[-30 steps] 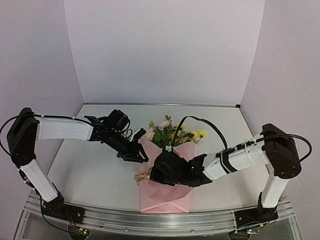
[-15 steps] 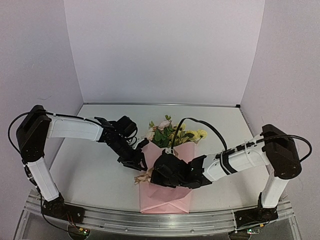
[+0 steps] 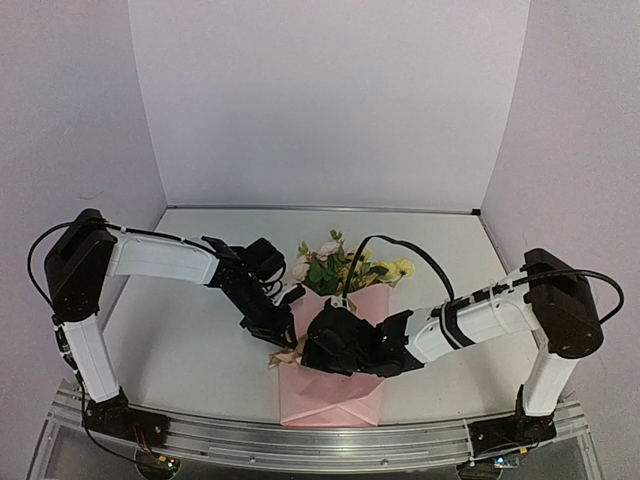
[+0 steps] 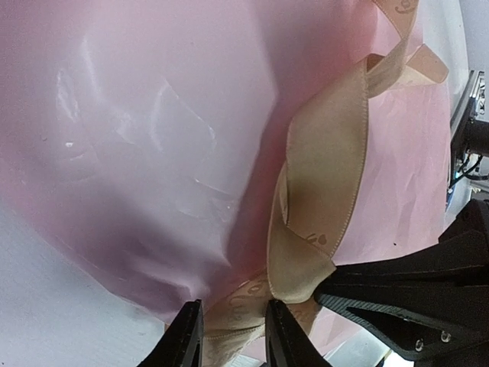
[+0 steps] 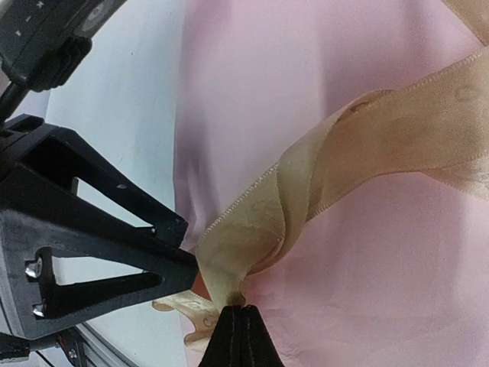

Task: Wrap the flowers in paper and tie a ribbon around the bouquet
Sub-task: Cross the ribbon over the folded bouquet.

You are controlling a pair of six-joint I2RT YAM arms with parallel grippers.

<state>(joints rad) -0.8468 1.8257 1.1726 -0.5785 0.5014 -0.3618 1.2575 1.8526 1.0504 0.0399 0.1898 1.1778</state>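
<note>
Ribbon (image 5: pixel 321 168) twisted across bouquet (image 3: pixel 345 275) lying on counter (image 3: pixel 180 350); right gripper (image 5: pixel 237 315) pinched closed on it, left gripper (image 4: pixel 233 332) parted astride it. Risks slipping free or tearing paper (image 4: pixel 153 138) under uneven pull.

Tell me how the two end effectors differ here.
The left end effector has its jaws apart, the ribbon lying between them; the right end effector has them shut, pinching it. The left sits at the edge of the pink paper, the right over it. Both work the same ribbon.
</note>
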